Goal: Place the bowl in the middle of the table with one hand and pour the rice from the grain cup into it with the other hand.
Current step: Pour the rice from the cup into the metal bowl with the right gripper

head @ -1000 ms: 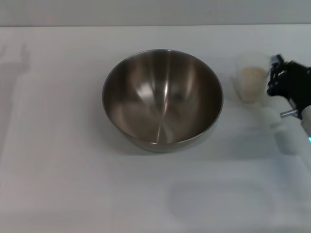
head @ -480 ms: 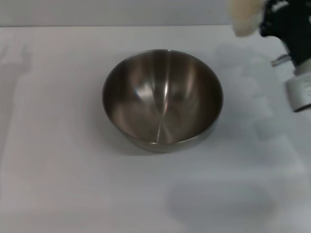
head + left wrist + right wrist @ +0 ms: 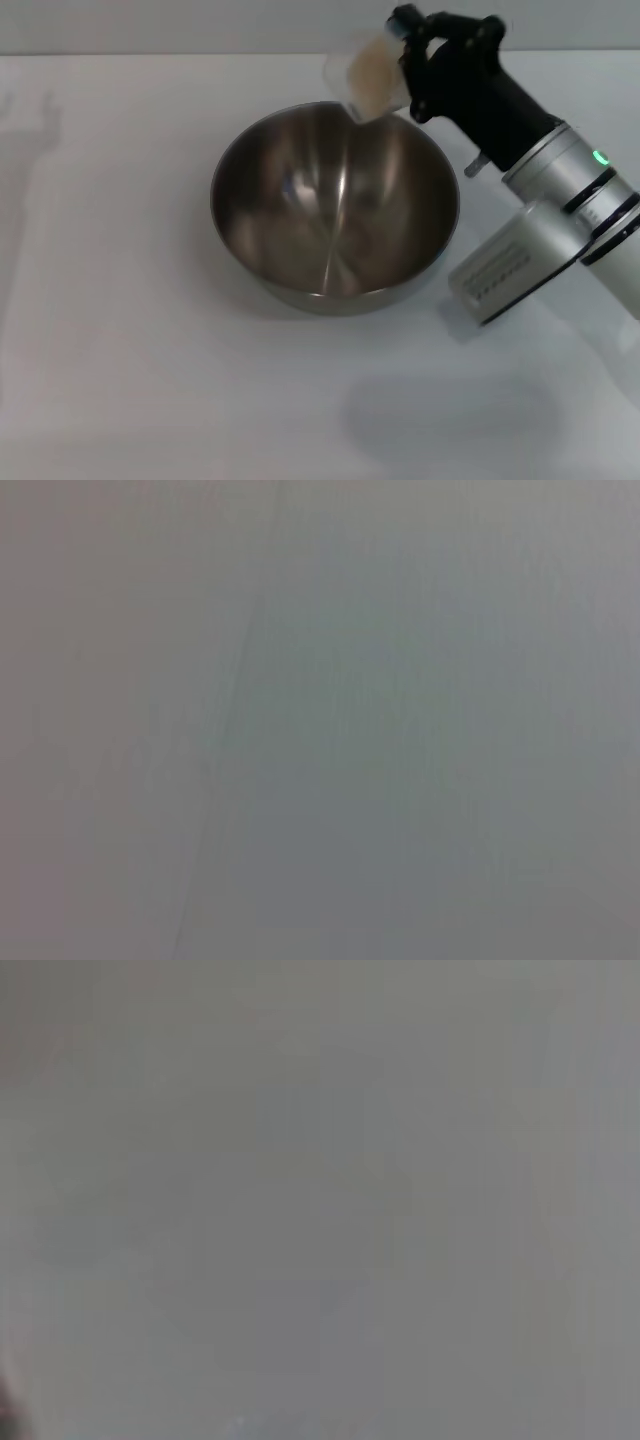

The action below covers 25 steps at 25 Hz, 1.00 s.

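The steel bowl [image 3: 334, 205] stands upright in the middle of the white table [image 3: 120, 350], and its inside looks empty. My right gripper [image 3: 408, 62] is shut on the clear grain cup [image 3: 368, 78] and holds it tilted over the bowl's far right rim, its mouth pointing down and left toward the bowl. The pale rice [image 3: 372, 72] is still inside the cup. The left gripper is out of the head view. Both wrist views show only a plain grey surface.
The right arm's silver forearm [image 3: 540, 225] reaches in from the right edge, over the table beside the bowl. A faint shadow lies on the table at the far left [image 3: 30, 130].
The right gripper lifted the grain cup from the table at the right, carried it up and left, and now tilts it over the bowl's far rim. The bowl has not moved.
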Motion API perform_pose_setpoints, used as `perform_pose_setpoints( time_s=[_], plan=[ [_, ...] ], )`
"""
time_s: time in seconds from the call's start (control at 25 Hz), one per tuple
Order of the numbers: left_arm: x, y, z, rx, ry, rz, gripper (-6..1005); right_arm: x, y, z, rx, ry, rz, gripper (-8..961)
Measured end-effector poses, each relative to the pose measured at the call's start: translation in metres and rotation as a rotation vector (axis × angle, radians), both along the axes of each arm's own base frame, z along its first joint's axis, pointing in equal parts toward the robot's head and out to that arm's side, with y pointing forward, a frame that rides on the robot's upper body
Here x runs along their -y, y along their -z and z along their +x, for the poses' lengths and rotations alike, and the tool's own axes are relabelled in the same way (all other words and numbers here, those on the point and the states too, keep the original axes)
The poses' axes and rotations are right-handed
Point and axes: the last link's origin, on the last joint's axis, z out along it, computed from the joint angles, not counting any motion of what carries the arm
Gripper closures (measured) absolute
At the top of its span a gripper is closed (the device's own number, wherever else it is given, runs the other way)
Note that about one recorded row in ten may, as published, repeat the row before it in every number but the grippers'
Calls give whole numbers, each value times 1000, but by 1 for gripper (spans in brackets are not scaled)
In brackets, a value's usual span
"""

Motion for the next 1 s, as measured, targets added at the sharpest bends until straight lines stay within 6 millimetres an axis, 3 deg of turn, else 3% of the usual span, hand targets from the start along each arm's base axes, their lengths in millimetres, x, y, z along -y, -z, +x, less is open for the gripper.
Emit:
perform_pose_setpoints(
  time_s=[0.36,1.0],
  plan=[
    [0,-1,1,1,4,5,516,7,19,2,391,-156,135,935],
    [3,-2,-6,26,-27,27,516,11,23,0,626,-380,238,935]
  ],
)
